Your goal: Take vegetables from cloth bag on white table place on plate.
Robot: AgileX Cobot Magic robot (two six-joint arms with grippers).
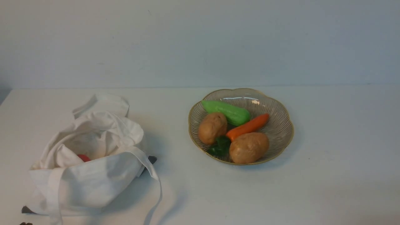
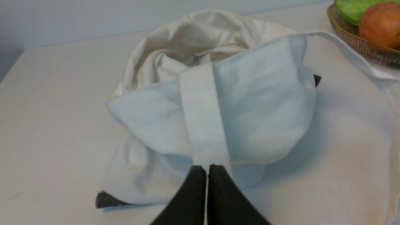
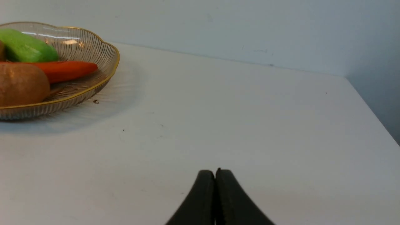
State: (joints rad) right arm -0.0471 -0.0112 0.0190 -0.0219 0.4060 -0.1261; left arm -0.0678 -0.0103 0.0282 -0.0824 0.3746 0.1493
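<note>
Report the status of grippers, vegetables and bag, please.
Both grippers shut. Red piece inside cloth bag; five vegetables on plate. Bag's front strap hangs outside, opening uncovered.

dim, cool light — soft shadows | glare on plate (image 1: 240, 98)

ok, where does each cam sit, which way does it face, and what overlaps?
Front: between the arms, facing forward over the white table to bag and plate; at most a dark bit at the lower left edge, unclear.
Left wrist: on the left arm, facing the cloth bag; its own jaws show, shut.
Right wrist: on the right arm, facing table and the plate; its own jaws show, shut.
Shared: front and left wrist both see the bag.
</note>
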